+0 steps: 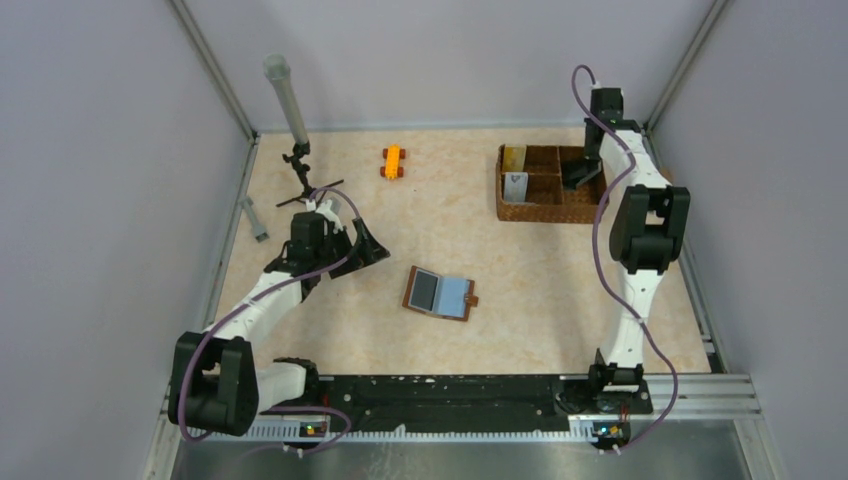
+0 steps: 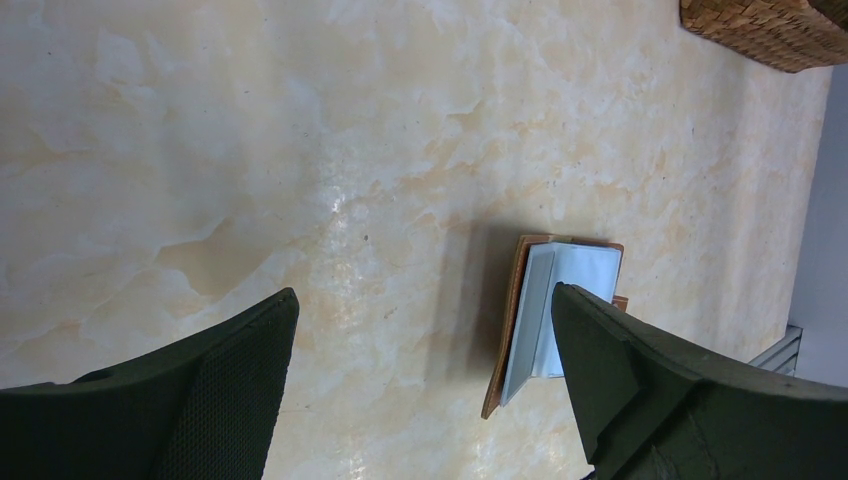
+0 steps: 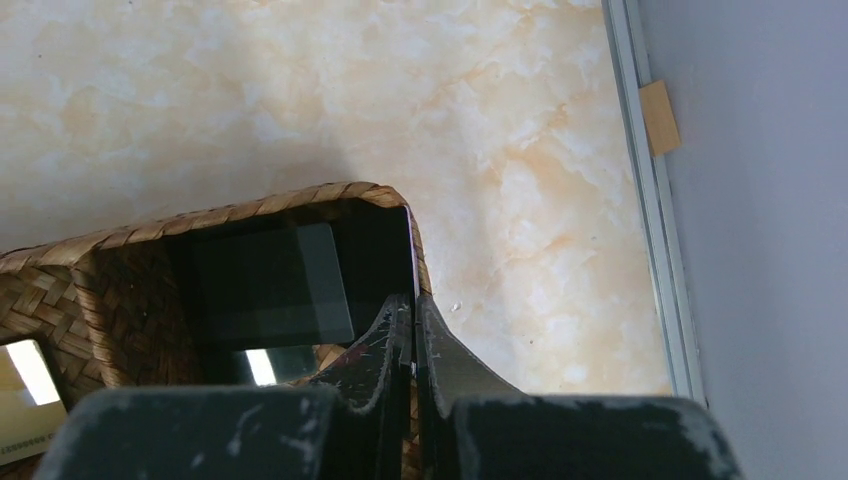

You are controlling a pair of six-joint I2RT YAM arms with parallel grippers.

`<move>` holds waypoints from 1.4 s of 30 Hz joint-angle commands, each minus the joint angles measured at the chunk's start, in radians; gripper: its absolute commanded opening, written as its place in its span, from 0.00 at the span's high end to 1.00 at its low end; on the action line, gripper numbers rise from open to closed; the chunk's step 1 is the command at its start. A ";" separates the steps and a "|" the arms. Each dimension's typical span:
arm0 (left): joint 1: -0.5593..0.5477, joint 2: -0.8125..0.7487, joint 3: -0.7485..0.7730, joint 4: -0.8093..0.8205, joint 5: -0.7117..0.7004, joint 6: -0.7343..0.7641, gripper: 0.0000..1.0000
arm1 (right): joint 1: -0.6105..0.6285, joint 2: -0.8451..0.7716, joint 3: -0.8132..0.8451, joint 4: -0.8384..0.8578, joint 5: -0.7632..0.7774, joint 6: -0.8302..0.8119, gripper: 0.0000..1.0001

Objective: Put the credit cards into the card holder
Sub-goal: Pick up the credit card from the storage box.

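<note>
Card holder [image 1: 439, 292] open mid-table, blue pockets up. Left gripper [image 2: 422, 293] spread wide over bare table [image 1: 520, 290] near it, gripping nothing. Right gripper [image 3: 413, 303] pressed together inside woven basket [image 1: 548, 213], far-right compartment, pinching black card [image 3: 410, 245] by its edge. Gold card [image 1: 514, 158] and silver card [image 1: 515, 186] in left compartments.

The bench [image 2: 300, 120] looks to me like smooth beige marble-patterned laminate with a soft sheen. At the far right, the basket [image 3: 250, 205] is rough brown woven fibre, and the black card [image 3: 270, 285] inside it is glossy and reflective. The card holder [image 2: 565, 265] has matt brown leather outside and a smooth pale blue lining. My right end effector [image 3: 413, 320] is matt black plastic, scuffed white. The left end effector [image 2: 422, 300] is finely textured on its inner face. The right edge rail [image 3: 650, 200] is dull metal.
</note>
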 commanded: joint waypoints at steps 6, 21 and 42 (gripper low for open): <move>0.005 -0.034 0.000 0.017 0.005 0.016 0.01 | -0.008 -0.089 0.061 -0.026 -0.058 0.041 1.00; 0.004 -0.082 0.008 0.024 0.064 0.045 0.01 | -0.005 -0.328 -0.037 -0.034 -0.171 0.105 1.00; -0.289 -0.144 0.115 0.177 0.357 0.126 0.01 | 0.405 -0.812 -0.645 0.054 -1.072 0.102 1.00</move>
